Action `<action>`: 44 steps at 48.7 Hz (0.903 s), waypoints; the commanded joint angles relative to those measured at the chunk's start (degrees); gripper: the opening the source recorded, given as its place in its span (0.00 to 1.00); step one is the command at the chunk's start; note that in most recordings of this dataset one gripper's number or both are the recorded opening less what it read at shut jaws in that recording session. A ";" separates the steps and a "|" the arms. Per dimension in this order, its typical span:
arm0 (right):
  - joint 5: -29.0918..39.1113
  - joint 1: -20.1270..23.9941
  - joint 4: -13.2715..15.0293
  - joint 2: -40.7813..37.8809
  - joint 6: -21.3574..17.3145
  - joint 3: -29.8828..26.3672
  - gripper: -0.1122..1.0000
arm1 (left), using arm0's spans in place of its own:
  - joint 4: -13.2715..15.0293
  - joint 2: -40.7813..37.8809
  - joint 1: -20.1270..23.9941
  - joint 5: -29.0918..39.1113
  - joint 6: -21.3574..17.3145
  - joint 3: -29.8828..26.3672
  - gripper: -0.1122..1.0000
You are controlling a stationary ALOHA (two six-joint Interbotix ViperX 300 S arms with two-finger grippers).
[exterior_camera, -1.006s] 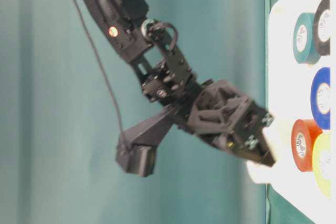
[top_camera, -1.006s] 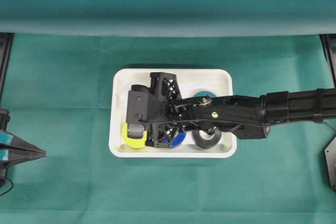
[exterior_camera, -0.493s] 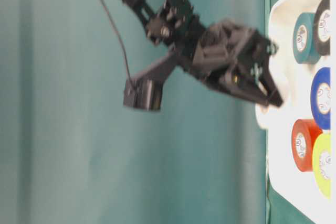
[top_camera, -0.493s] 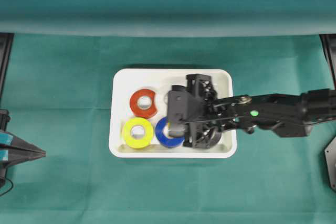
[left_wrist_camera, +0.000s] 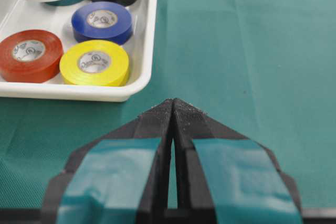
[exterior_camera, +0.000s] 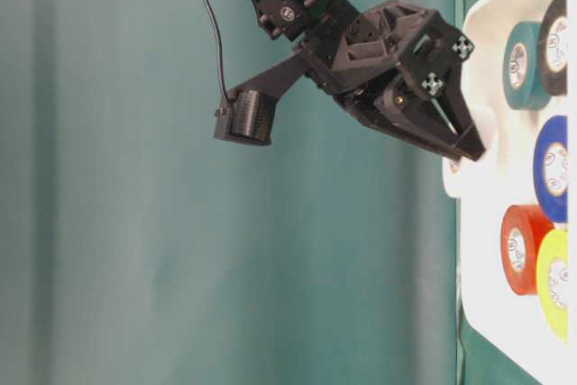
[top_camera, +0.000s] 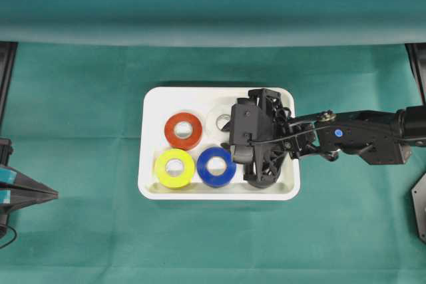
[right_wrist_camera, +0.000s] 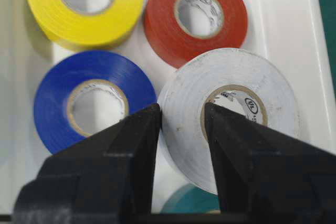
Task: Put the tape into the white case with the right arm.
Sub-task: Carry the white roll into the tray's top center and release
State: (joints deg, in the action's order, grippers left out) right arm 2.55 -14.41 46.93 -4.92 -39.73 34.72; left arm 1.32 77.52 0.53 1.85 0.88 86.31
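The white case (top_camera: 200,91) lies mid-table. In it are a red roll (top_camera: 183,130), a yellow roll (top_camera: 174,167) and a blue roll (top_camera: 216,166). A teal roll (exterior_camera: 521,65) and a black roll (exterior_camera: 552,42) lie at its right end. My right gripper (right_wrist_camera: 182,111) is shut on the wall of a white tape roll (right_wrist_camera: 252,72), one finger in the core and one outside. The white tape (exterior_camera: 455,182) hangs tilted just above the case floor, partly over the teal roll. My left gripper (left_wrist_camera: 173,100) hangs shut and empty above the cloth, left of the case.
Green cloth (top_camera: 80,111) covers the table around the case. A green backdrop (top_camera: 213,4) runs along the far edge. The right arm (top_camera: 359,141) stretches in from the right. Black fixtures stand at both side edges.
The right gripper has drawn back rightward across the case with the white roll, uncovering the red, yellow and blue rolls. The left gripper has not moved.
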 commanded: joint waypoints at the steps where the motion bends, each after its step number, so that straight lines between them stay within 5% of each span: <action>1: -0.70 -0.26 0.26 0.35 0.09 -1.41 0.10 | 0.09 -0.53 0.18 -0.35 -0.09 -0.79 0.10; 21: -0.26 -0.35 0.26 -0.97 0.09 -2.20 0.12 | 0.09 -0.62 0.09 -0.35 -0.09 -0.70 0.10; 27: 0.97 -0.44 0.18 -0.97 0.09 -2.37 0.35 | 0.09 -0.53 0.09 -0.35 -0.09 -0.70 0.10; 35: 1.93 -0.35 0.26 -0.97 0.09 -2.37 0.79 | 0.09 -0.53 0.09 -0.35 -0.09 -0.70 0.10; 44: 1.93 -0.35 0.26 -0.97 0.00 -2.29 0.79 | 0.00 -0.53 0.18 -0.35 -0.09 -0.79 0.10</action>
State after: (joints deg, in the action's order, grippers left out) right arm 4.57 -14.77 47.02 -6.77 -39.64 33.57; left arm 1.32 77.43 0.53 1.85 0.88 86.31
